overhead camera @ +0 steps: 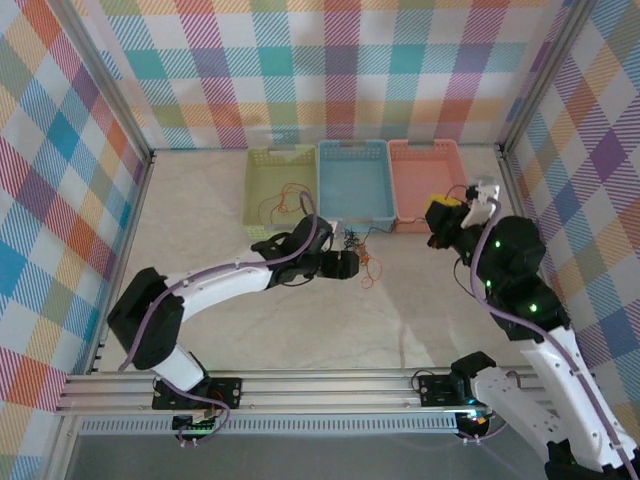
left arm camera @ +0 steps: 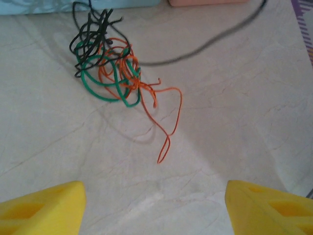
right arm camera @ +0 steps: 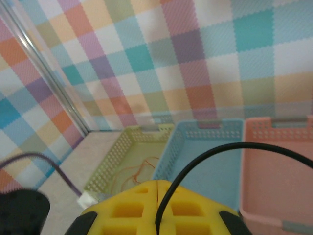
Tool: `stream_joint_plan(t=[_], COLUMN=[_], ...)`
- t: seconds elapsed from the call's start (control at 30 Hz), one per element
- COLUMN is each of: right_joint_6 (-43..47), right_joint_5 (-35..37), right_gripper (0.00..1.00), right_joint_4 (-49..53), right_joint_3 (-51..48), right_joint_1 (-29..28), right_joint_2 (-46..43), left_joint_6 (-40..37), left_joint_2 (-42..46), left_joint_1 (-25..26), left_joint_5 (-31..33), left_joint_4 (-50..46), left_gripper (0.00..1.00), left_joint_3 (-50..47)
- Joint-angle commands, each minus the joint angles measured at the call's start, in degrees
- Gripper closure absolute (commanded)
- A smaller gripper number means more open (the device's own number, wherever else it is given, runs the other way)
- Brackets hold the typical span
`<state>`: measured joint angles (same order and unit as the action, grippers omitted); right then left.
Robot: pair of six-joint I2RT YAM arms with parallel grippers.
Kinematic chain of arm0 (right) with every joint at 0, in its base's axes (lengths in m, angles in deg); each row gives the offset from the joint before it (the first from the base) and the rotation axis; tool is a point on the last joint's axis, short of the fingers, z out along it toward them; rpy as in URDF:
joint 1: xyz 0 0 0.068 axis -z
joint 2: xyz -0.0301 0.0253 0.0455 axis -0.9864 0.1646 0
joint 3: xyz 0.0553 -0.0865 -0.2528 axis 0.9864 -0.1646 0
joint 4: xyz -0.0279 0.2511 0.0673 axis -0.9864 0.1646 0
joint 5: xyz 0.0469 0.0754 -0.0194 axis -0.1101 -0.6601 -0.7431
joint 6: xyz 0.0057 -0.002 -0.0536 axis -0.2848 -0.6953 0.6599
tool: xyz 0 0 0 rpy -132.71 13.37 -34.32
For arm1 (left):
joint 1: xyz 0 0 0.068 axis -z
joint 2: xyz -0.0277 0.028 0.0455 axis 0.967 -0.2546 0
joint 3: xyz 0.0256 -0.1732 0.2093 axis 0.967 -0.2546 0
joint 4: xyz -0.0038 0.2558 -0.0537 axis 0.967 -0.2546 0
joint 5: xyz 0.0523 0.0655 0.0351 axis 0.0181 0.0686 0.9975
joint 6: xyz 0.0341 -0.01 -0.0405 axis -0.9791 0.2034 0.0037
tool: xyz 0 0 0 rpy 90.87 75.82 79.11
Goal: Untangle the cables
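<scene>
The cables (left arm camera: pixel 112 73) lie on the table as a small knot of black, green and orange wires, with one orange loop trailing toward me. My left gripper (left arm camera: pixel 155 205) hovers just short of that loop, yellow fingers (left arm camera: pixel 41 208) wide apart and nothing between them. In the top view it (overhead camera: pixel 345 264) sits beside the tangle (overhead camera: pixel 364 264). One black cable (left arm camera: pixel 215 41) runs from the knot off to the right. My right gripper (right arm camera: pixel 157 196) is shut on that black cable (right arm camera: pixel 205 156), raised near the pink basket (overhead camera: pixel 420 180).
Three baskets stand in a row at the back: green (overhead camera: pixel 250 190), blue (overhead camera: pixel 355 185) and pink. An orange wire (right arm camera: pixel 139 171) lies inside the green basket. Checked walls enclose the table on three sides.
</scene>
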<state>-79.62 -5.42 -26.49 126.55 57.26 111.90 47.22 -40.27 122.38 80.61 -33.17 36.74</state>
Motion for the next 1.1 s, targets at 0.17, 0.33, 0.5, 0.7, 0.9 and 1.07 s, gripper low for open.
stream_joint_plan(t=[0.17, 0.33, 0.5, 0.7, 0.9, 1.07], right_joint_6=[2.82, 4.22, 5.18, 5.88, 6.09, 6.36], right_joint_5=[9.25, 10.49, 10.34, 10.09, 10.32, 8.63], right_gripper=[1.0, 1.0, 1.0, 1.0, 1.0, 1.0], right_joint_4=[10.59, 16.72, 19.98, 20.55, 21.75, 23.98], right_joint_3=[-4.26, -3.4, -3.52, -4.67, -3.01, 0.56], right_joint_1=[-0.11, -0.08, -0.11, -0.11, -0.11, -0.11], right_joint_2=[-11.07, -13.92, -15.89, -17.4, -18.0, -18.83], left_joint_6=[-0.86, -0.78, -0.76, -0.13, 0.61, 0.91], left_joint_2=[-11.53, -15.24, -18.41, -19.48, -24.09, -26.66], left_joint_1=[-1.28, -1.5, -1.59, -2.04, -2.19, -2.97], left_joint_5=[1.14, 1.85, 3.18, 2.93, 3.37, 3.93], left_joint_4=[-10.66, -12.56, -13.68, -11.03, -14.16, -15.23], left_gripper=[0.29, 0.28, 0.28, 0.25, 0.29, 0.36], left_joint_3=[12.8, 16.24, 19.34, 22.09, 27.62, 29.56])
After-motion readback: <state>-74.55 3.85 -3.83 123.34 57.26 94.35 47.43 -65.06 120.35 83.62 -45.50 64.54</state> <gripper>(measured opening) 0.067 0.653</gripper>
